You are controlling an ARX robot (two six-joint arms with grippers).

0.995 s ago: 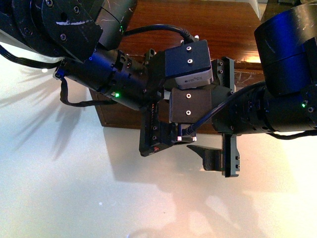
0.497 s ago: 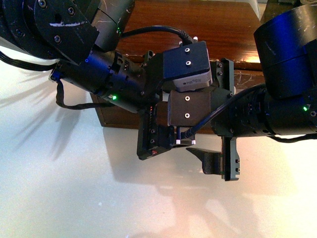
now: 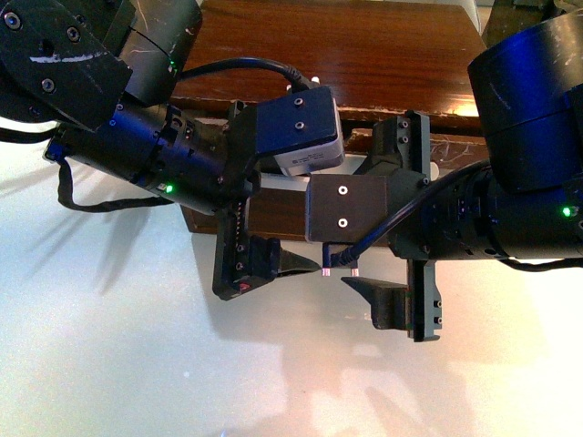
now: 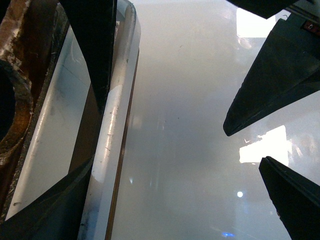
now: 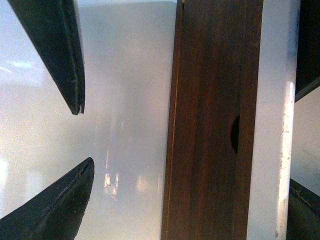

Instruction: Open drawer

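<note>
Both arms reach over the drawer [image 5: 210, 125], low against the white table [image 3: 109, 346]. The left gripper [image 4: 170, 140] spreads its jaws wide around the white bar handle [image 4: 114, 130]. The right gripper [image 5: 192, 135] spreads its jaws wide across the dark front.

Lab-like bench: glossy white tabletop [image 3: 109, 346]

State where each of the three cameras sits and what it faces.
Front view: on the body between the arms, looking down on the white tabletop and wide dark-brown wooden drawer; black left arm and right arm show.
Left wrist view: on the left wrist, facing the drawer's long white bar handle; dark claw fingers show.
Right wrist view: on the right wrist, facing the drawer front; dark claw fingers show.
Both wrist views share the handle and tabletop.
</note>
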